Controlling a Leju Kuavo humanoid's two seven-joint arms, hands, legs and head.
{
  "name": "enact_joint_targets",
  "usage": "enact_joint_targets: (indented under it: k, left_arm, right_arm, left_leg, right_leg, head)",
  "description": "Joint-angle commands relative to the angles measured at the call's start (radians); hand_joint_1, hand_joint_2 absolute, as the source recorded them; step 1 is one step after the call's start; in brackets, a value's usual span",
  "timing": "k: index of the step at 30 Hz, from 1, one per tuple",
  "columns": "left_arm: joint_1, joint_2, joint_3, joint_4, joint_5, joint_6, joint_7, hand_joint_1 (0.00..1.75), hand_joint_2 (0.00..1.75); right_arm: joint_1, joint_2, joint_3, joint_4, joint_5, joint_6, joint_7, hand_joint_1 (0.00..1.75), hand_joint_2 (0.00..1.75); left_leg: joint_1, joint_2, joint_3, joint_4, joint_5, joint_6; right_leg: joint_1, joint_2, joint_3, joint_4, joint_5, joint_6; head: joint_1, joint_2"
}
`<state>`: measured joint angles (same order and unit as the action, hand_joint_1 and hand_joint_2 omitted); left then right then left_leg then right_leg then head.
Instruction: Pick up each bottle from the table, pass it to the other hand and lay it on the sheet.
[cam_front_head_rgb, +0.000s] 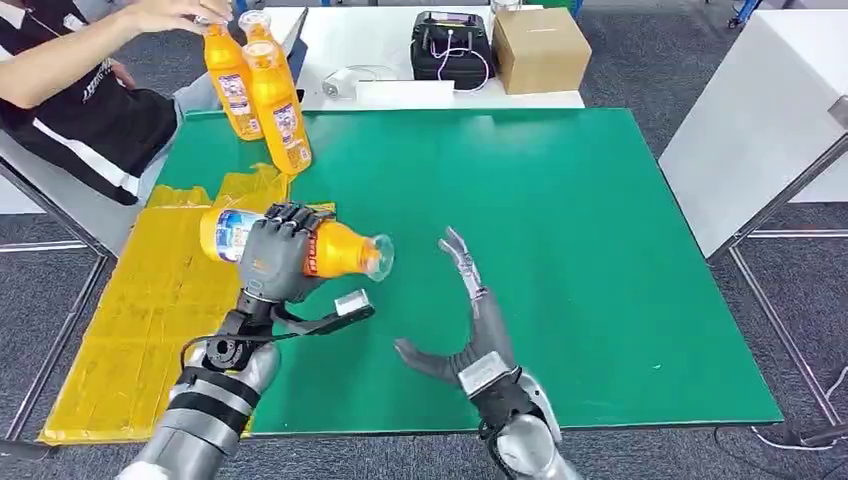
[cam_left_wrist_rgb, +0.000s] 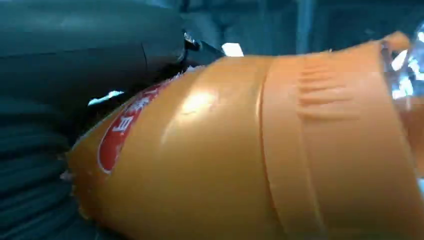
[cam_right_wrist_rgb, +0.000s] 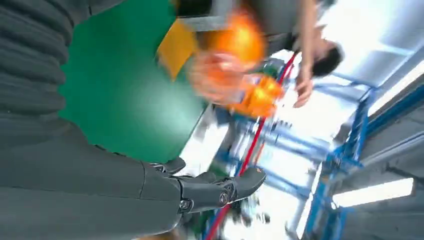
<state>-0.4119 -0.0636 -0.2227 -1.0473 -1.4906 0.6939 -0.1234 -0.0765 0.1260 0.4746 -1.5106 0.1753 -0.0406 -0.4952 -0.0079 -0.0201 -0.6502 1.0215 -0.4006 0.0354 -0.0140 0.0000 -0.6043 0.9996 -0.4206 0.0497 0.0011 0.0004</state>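
Head view has the bottle (cam_front_head_rgb: 300, 243) lying sideways in the left hand (cam_front_head_rgb: 278, 254), gripped round its middle, cap end pointing to 3 o'clock, right at the edge of the yellow sheet (cam_front_head_rgb: 150, 300). So probably it's about to get laid down. Right hand (cam_front_head_rgb: 470, 310) is spread wide, holding nothing, hovering over the green mat (cam_front_head_rgb: 560, 250). Three more bottles (cam_front_head_rgb: 260, 85) stand at 11 o'clock.

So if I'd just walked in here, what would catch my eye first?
Probably the bright orange bottle held sideways in the robot's left hand, above the edge of the yellow sheet on the green table. Next to it the right hand is spread open with nothing in it. At the far left corner a person has a hand on three more orange bottles.
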Motion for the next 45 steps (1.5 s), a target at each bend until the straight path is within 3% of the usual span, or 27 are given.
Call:
enact_joint_targets:
  k: [1,7,8,9,15,17,22,26,27,32,39,40,41,45]
  left_arm:
    - [-0.099,0.167,-0.154,0.201,-0.080,0.004,0.113,1.75,1.75]
    - [-0.099,0.167,-0.154,0.201,-0.080,0.004,0.113,1.75,1.75]
    - [-0.112,0.183,-0.208,0.214,-0.080,0.004,0.141,1.75,1.75]
    - [-0.146,0.221,-0.340,0.272,-0.080,0.004,0.212,1.75,1.75]
    - [-0.138,0.252,-0.493,0.349,-0.080,0.004,0.281,1.75,1.75]
    - [-0.124,0.235,-0.472,0.354,-0.080,0.004,0.285,1.75,1.75]
    - [-0.095,0.164,-0.287,0.392,-0.078,0.004,0.224,1.75,1.75]
    - [-0.119,0.098,-0.130,0.541,-0.080,0.004,0.152,1.75,1.75]
    - [-0.131,0.097,-0.155,0.570,-0.058,0.004,0.164,1.75,1.75]
    - [-0.151,0.057,-0.055,0.636,-0.031,0.004,0.150,1.75,1.75]
    - [-0.157,0.053,-0.036,0.645,-0.020,0.004,0.146,1.75,1.75]
    - [-0.160,0.049,-0.018,0.650,-0.016,0.004,0.143,0.51,1.75]
    - [-0.165,0.042,0.003,0.662,-0.005,0.004,0.139,0.00,1.75]
    - [-0.190,0.034,0.046,0.725,0.013,-0.005,0.138,0.00,1.75]
  right_arm:
    - [-0.068,-0.107,-0.039,0.015,-0.075,0.080,0.007,0.00,1.75]
    - [-0.068,-0.107,-0.039,0.015,-0.075,0.080,0.007,0.00,1.75]
    - [-0.066,-0.104,-0.031,0.017,-0.073,0.079,0.008,0.00,1.75]
    - [-0.077,-0.123,-0.018,0.020,-0.057,0.075,0.014,0.00,1.75]
    - [-0.085,-0.153,-0.008,-0.026,-0.042,0.064,-0.012,0.00,1.75]
    - [-0.087,-0.154,0.007,-0.025,-0.026,0.057,-0.006,0.00,1.75]
    - [-0.092,-0.154,0.037,-0.013,-0.003,0.036,-0.007,0.00,1.75]
    - [-0.095,-0.141,0.048,0.000,0.010,0.025,-0.006,0.00,1.75]
    - [-0.094,-0.139,0.048,0.002,0.011,0.025,-0.004,0.00,1.75]
    - [-0.099,-0.119,0.062,0.025,0.024,0.022,0.009,0.00,1.75]
    - [-0.100,-0.118,0.061,0.026,0.025,0.022,0.010,0.00,1.75]
    - [-0.100,-0.114,0.059,0.032,0.031,0.020,0.017,0.00,1.75]
    - [-0.101,-0.109,0.059,0.043,0.036,0.019,0.023,0.00,1.75]
    - [-0.102,-0.098,0.057,0.062,0.044,0.016,0.026,0.00,1.75]
  left_leg:
    - [0.002,0.002,0.004,-0.001,-0.001,-0.002]
    - [0.004,0.001,0.007,0.000,-0.003,-0.003]
    - [0.002,0.001,0.003,0.000,-0.001,-0.002]
    - [0.002,0.002,0.004,0.001,-0.001,-0.002]
    - [0.001,0.001,0.003,0.000,0.000,-0.002]
    - [0.003,0.003,0.007,0.000,-0.002,-0.003]
    - [0.002,0.002,0.006,0.000,-0.002,-0.003]
    - [0.001,0.001,0.003,0.000,-0.001,-0.002]
    - [0.002,0.001,0.005,-0.001,-0.001,-0.002]
    - [0.002,0.001,0.003,0.000,-0.001,-0.002]
    - [0.002,0.001,0.004,0.000,-0.001,-0.002]
    - [0.003,0.002,0.006,0.000,-0.002,-0.003]
    - [0.002,0.001,0.005,0.000,-0.001,-0.003]
    - [0.003,0.002,0.006,0.000,-0.001,-0.003]
  right_leg:
    - [0.002,0.000,0.004,-0.002,0.000,-0.001]
    - [0.004,0.000,0.009,-0.002,-0.002,-0.002]
    - [0.001,0.001,0.003,-0.001,-0.001,-0.001]
    - [0.002,0.001,0.005,-0.001,-0.001,-0.001]
    - [0.001,0.000,0.004,-0.001,-0.001,-0.001]
    - [0.003,0.002,0.008,-0.002,-0.001,-0.002]
    - [0.002,0.001,0.007,-0.002,-0.002,-0.002]
    - [0.001,0.000,0.004,-0.001,-0.001,-0.001]
    - [0.002,0.001,0.006,-0.002,-0.001,-0.001]
    - [0.002,0.000,0.004,-0.001,-0.001,-0.001]
    - [0.002,0.001,0.005,-0.001,-0.001,-0.001]
    - [0.003,0.001,0.008,-0.002,-0.001,-0.002]
    - [0.002,0.001,0.006,-0.002,-0.001,-0.002]
    - [0.003,0.001,0.007,-0.002,-0.001,-0.002]
  head:
    - [0.000,0.000]
    - [0.000,0.000]
    - [0.000,0.000]
    - [0.000,0.000]
    - [0.000,0.000]
    - [0.000,0.000]
    - [0.000,0.000]
    - [0.000,0.000]
    - [0.000,0.000]
    - [0.000,0.000]
    - [0.000,0.000]
    - [0.000,0.000]
    - [0.000,0.000]
    - [0.000,0.000]
